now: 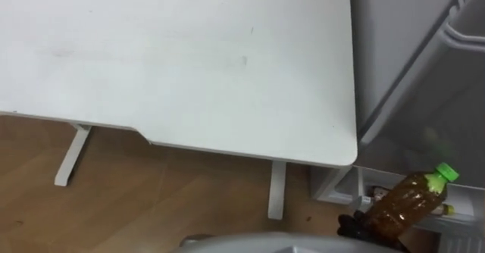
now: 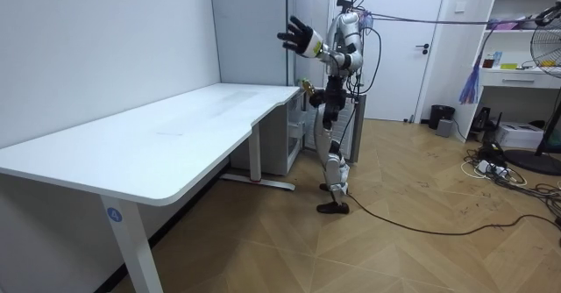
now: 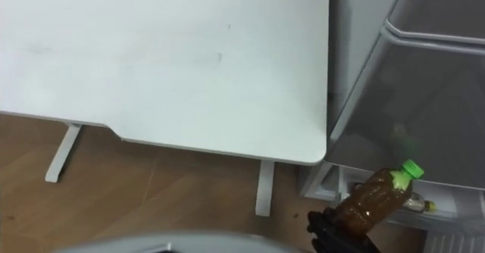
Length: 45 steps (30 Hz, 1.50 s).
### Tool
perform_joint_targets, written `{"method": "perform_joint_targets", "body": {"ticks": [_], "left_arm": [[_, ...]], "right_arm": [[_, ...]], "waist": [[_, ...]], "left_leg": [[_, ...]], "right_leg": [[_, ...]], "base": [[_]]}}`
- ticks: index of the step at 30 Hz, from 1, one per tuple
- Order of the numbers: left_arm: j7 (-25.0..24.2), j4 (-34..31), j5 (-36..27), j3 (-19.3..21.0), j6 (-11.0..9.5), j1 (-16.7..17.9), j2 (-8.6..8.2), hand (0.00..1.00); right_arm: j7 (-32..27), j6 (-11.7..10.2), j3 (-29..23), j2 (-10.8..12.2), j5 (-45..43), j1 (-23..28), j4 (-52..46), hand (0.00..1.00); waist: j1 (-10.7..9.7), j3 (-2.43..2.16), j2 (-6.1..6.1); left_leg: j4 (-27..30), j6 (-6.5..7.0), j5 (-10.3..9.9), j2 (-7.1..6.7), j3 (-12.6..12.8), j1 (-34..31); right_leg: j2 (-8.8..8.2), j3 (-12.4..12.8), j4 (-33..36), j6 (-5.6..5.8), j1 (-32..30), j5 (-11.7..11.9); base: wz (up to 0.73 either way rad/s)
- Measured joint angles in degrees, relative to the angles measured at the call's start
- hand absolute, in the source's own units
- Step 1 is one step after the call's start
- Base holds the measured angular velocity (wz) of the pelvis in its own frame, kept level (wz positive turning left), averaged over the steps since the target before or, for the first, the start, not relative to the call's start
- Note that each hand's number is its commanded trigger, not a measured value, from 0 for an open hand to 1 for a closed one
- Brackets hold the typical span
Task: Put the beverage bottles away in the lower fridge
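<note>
Right robot hand clasps the base of a green-capped brown plastic bottle, tilted at the grey fridge's lower opening. It is probably full and smooth-walled, so grip mid-body. Left robot hand is raised, fingers spread.

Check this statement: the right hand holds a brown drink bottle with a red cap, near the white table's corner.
One detail is wrong: the cap is green, not red. The left eye view shows it. The rest stands: the right hand holds the brown drink bottle near the corner of the white table.
</note>
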Motion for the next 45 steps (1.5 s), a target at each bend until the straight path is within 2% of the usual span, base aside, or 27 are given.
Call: {"method": "perform_joint_targets", "body": {"ticks": [1,4,6,8,9,11,13,18,21,23,25,27,29,30,31,32,34,35,39,42,43,45], "left_arm": [[0.7,2.8,-1.1,-1.1,0.0,1.4,-0.17,0.00],[1.7,10.1,-1.8,-3.1,0.1,2.7,-1.14,0.00],[2.0,15.1,-4.0,-5.4,0.0,2.7,-1.17,0.00],[2.6,22.8,-5.1,-9.2,0.1,2.9,-1.75,0.00],[2.7,24.4,-5.4,-10.1,0.2,2.9,-2.02,0.00],[2.2,28.8,-7.8,-13.5,0.9,2.9,-3.27,0.00],[1.0,32.4,-9.7,-15.1,1.8,2.9,-3.89,0.00],[-1.3,44.2,-10.1,-17.4,3.1,2.6,-4.79,0.00],[-3.6,50.7,-10.0,-19.3,5.0,2.9,-5.71,0.00],[-6.6,57.1,-10.0,-19.8,7.5,2.7,-5.91,0.00],[-8.1,60.8,-9.3,-19.8,9.2,3.1,-6.02,0.00],[-9.7,63.6,-6.5,-20.1,10.9,3.5,-6.01,0.00],[-11.2,65.3,0.8,-22.7,12.7,3.3,-5.97,0.00],[-11.6,65.5,2.1,-23.4,13.1,3.2,-5.97,0.00],[-12.3,66.1,4.4,-24.4,14.0,2.7,-5.92,0.00],[-13.4,66.1,6.2,-25.4,14.9,1.3,-5.92,0.00],[-15.4,66.0,8.2,-26.1,15.7,0.0,-5.90,0.00],[-16.9,65.9,9.8,-26.2,15.9,-1.0,-5.87,0.00],[-19.5,65.5,15.3,-27.4,16.3,-3.9,-5.75,0.00],[-21.2,65.5,20.8,-28.6,17.3,-6.3,-5.71,0.00],[-21.6,65.5,23.1,-30.2,17.5,-7.2,-5.65,0.00],[-22.1,65.5,27.1,-32.8,17.6,-9.1,-5.42,0.00]], "right_arm": [[-0.8,0.0,-0.1,0.1,1.1,-0.4,1.1,1.00],[-3.7,0.0,-1.4,0.5,2.9,-1.4,2.3,1.00],[-5.3,0.0,-1.8,0.4,5.7,-2.3,4.8,1.00],[-8.0,0.0,-2.1,0.4,8.0,-3.9,7.3,1.00],[-8.6,0.0,-2.1,0.4,7.9,-4.4,8.0,1.00],[-11.3,0.1,-2.1,0.3,8.0,-5.9,9.7,1.00],[-13.0,0.3,-2.1,0.3,9.8,-6.5,10.5,1.00],[-19.1,0.4,-3.1,0.3,16.6,-11.2,15.3,1.00],[-22.2,0.4,-3.8,0.1,21.1,-14.8,17.9,1.00],[-24.4,0.5,-3.8,0.1,23.5,-16.7,18.8,1.00],[-25.6,0.5,-4.2,0.0,23.8,-18.0,19.7,1.00],[-26.4,0.5,-4.2,-0.1,25.2,-18.8,19.8,1.00],[-27.3,0.7,-4.2,-0.7,27.7,-20.1,19.9,1.00],[-27.4,0.7,-4.2,-1.0,28.3,-20.7,20.2,1.00],[-27.6,0.8,-4.2,-1.6,29.5,-21.9,21.0,1.00],[-28.4,1.2,-4.2,-2.2,30.5,-23.3,21.0,1.00],[-29.3,1.2,-4.4,-2.9,32.5,-26.2,21.3,1.00],[-29.6,1.2,-5.1,-3.1,34.5,-28.0,21.8,1.00],[-30.2,1.2,-5.4,-3.7,38.5,-31.5,25.0,1.00],[-32.0,1.1,-5.4,-4.0,39.0,-34.9,27.3,1.00],[-33.0,1.1,-5.4,-4.0,39.0,-36.5,27.9,1.00],[-34.0,1.1,-5.5,-4.0,39.8,-39.1,29.4,1.00]], "waist": [[-0.5,-0.03,-0.27],[-0.8,0.00,-0.66],[-1.0,-0.02,-0.96],[-1.9,-0.14,-1.00],[-2.0,-0.03,-1.17],[-2.1,-0.05,-1.11],[-2.1,-0.04,-0.83],[-2.5,0.26,0.00],[-2.7,0.43,0.32],[-2.7,0.41,0.31],[-3.0,0.39,0.35],[-3.5,0.40,0.37],[-4.5,0.43,0.67],[-5.0,0.45,0.72],[-5.5,0.60,1.19],[-5.7,0.32,1.25],[-6.0,0.49,2.00],[-6.6,0.67,2.44],[-6.8,0.67,2.74],[-6.5,0.72,2.34],[-6.8,0.76,2.17],[-6.8,1.07,1.76]], "left_leg": [[0.0,0.00,0.0,-0.08,-0.6,0.0],[0.0,0.01,0.0,-0.16,-1.0,0.0],[0.0,0.02,0.0,-0.24,-1.2,0.0],[0.0,0.05,0.0,-0.26,-1.2,0.1],[0.0,0.06,0.0,-0.26,-1.2,0.1],[-0.2,0.07,0.0,-0.24,-1.2,0.0],[-0.2,0.07,0.0,-0.23,-1.2,0.1],[-0.4,0.08,0.0,-0.28,-1.1,0.2],[-0.3,0.08,0.0,-0.30,-1.0,0.1],[-0.2,0.08,0.0,-0.30,-1.1,-0.1],[-0.2,0.07,0.0,-0.32,-1.1,-0.1],[0.0,0.08,0.0,-0.48,-1.4,-0.5],[0.6,0.15,-0.1,-0.86,-2.6,-1.6],[0.8,0.21,0.0,-0.99,-3.0,-2.1],[1.1,0.29,0.0,-1.15,-3.3,-2.6],[1.6,0.32,0.0,-1.17,-3.3,-4.1],[2.1,0.71,0.4,-1.18,-3.4,-6.2],[2.1,0.82,0.6,-1.28,-3.6,-7.1],[2.1,0.97,0.9,-1.46,-3.8,-9.3],[2.1,1.08,1.2,-1.54,-3.7,-11.2],[2.1,1.17,1.4,-1.62,-3.7,-12.2],[2.0,1.27,1.9,-1.79,-3.7,-13.6]], "right_leg": [[0.00,0.0,-0.1,0.00,0.0,0.0],[-0.02,0.2,-0.1,0.00,0.1,0.0],[-0.10,0.0,-0.1,0.02,0.2,0.0],[-0.03,0.0,0.0,0.05,0.3,0.0],[-0.03,0.0,0.0,0.05,0.3,0.0],[0.03,0.1,0.1,0.05,0.3,0.0],[0.05,0.1,0.0,0.05,0.3,0.0],[0.10,0.1,0.1,0.06,0.5,0.0],[-0.04,0.0,-0.1,0.08,0.3,0.0],[-0.07,-0.1,-0.1,0.07,0.3,0.0],[-0.11,0.0,-0.1,0.11,0.4,-0.1],[-0.32,-0.2,-0.2,0.22,0.2,-0.4],[-0.69,-1.2,0.0,0.42,-0.4,-0.6],[-0.79,-1.5,0.0,0.49,-0.5,-0.6],[-0.90,-1.6,0.2,0.57,-0.8,-0.7],[-0.99,-1.6,0.7,0.59,-2.1,-0.7],[-1.04,-1.7,1.1,0.61,-4.3,-0.4],[-0.91,-2.2,1.1,0.55,-4.7,0.0],[-1.05,-2.5,2.1,0.59,-7.5,0.1],[-1.45,-2.8,2.8,0.54,-9.9,0.2],[-1.47,-2.8,3.2,0.55,-10.9,0.2],[-1.71,-2.9,4.0,0.55,-12.4,0.2]], "base": [[-0.04],[-0.02],[0.02],[0.00],[0.00],[0.00],[0.00],[0.00],[0.04],[0.00],[0.03],[0.13],[0.30],[0.31],[0.15],[0.08],[0.02],[0.08],[0.01],[-0.01],[0.00],[0.04]]}}
